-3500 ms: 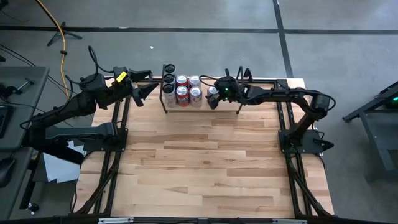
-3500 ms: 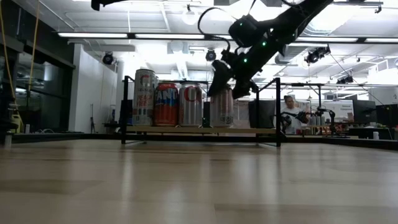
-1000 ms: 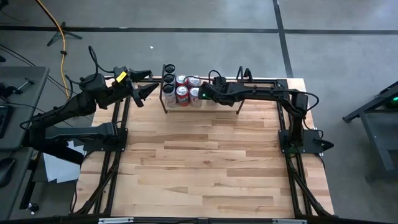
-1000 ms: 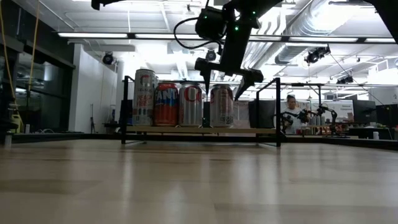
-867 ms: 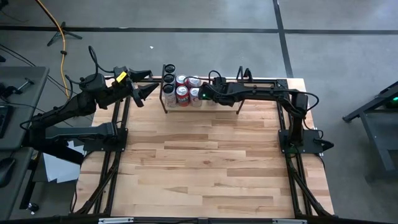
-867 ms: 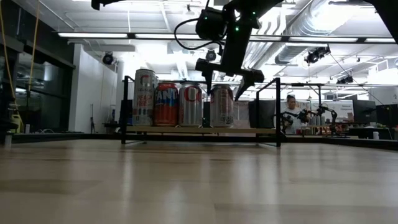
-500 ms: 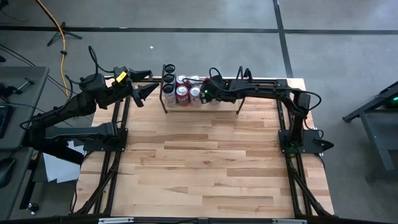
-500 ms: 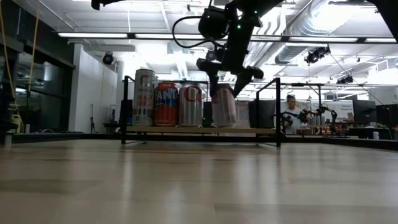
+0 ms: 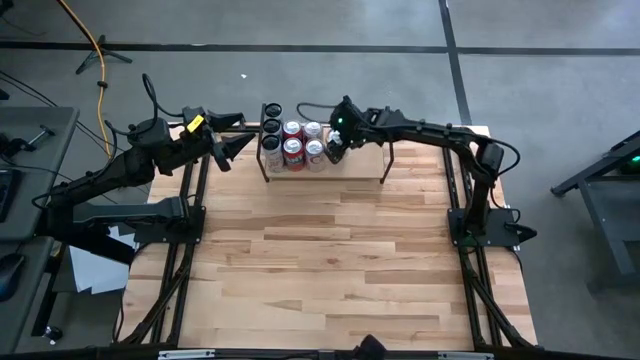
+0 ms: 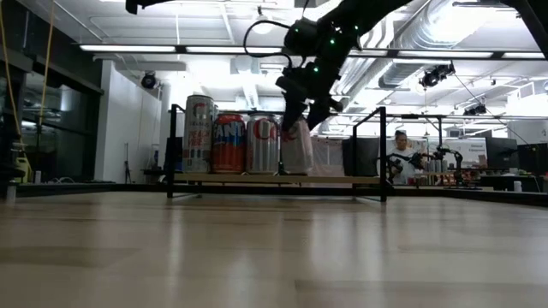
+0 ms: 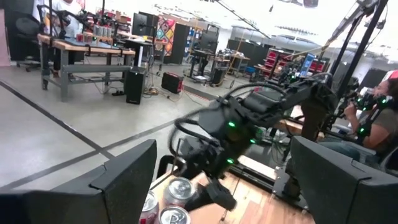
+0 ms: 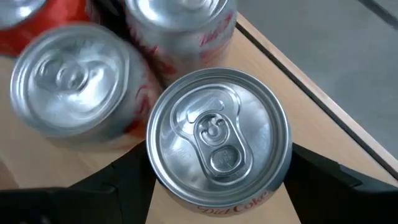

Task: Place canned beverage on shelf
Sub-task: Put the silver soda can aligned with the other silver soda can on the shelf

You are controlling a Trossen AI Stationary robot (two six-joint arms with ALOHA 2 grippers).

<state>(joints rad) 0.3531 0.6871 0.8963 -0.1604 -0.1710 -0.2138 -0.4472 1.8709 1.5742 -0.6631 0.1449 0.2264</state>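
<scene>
The shelf (image 9: 365,160) stands at the table's far edge, and several cans (image 9: 292,150) stand upright on its left half. A silver Diet Coke can (image 12: 217,134) is the rightmost of the row (image 10: 297,147) and stands tilted beside a Coke can (image 10: 264,144). My right gripper (image 10: 304,109) reaches down over it from the right and is shut on it. My left gripper (image 9: 224,148) waits at the far left corner, level and open, with nothing between its fingers (image 11: 124,177). My right gripper pinches the Diet Coke can's side wall (image 12: 157,183) just below the top rim, one finger (image 12: 118,180) on each opposite side. The fingers slant down from above. The can is tilted, its base at the shelf plank (image 10: 342,178); whether it is clear of the plank I cannot tell.
Thin black rod uprights (image 10: 382,154) stand at the shelf's ends. The plank's right half (image 9: 375,165) holds no cans. The wooden tabletop (image 9: 330,260) stretches toward the near edge. A person (image 10: 399,154) sits in the room behind.
My right gripper stood open over the rightmost can, a finger on each side. It has shut on the can, rolled its wrist and swung toward the far edge. The can has tipped out of upright and shifted a little toward the Coke can.
</scene>
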